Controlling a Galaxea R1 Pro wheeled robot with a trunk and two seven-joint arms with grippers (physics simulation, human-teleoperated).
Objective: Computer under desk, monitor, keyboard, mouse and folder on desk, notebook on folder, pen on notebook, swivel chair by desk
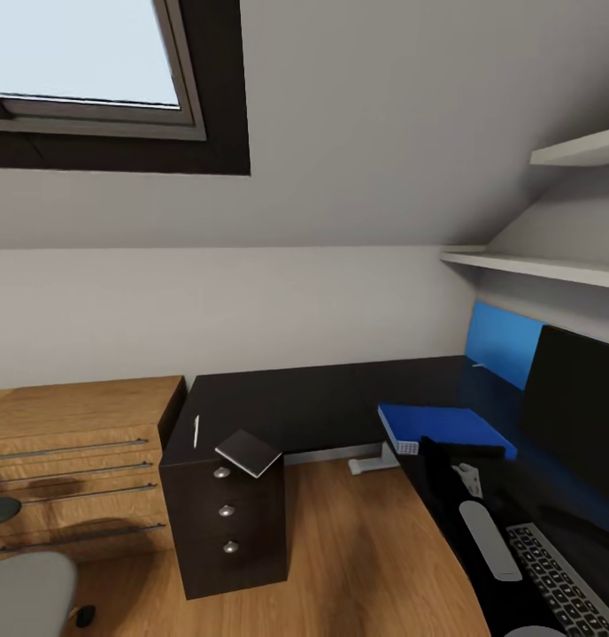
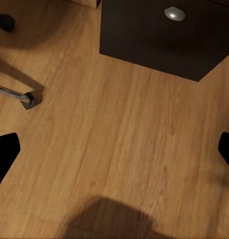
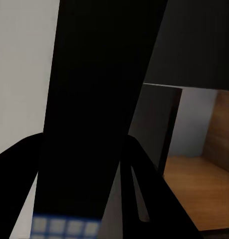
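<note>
Held above black desk (image 1: 340,402): folder (image 1: 442,426); left tool (image 2: 114,149) apart, right holding it.

You see a desk (image 1: 322,402) with a glossy black top that mirrors the blue panel (image 1: 442,425). Its dark drawers (image 1: 229,522) carry shiny metal knobs. The floor (image 1: 358,548) is smooth, warm wood (grain clear in your left wrist view), like the cabinet (image 1: 74,442). The notebook (image 1: 249,452) cover looks matt grey.
</note>
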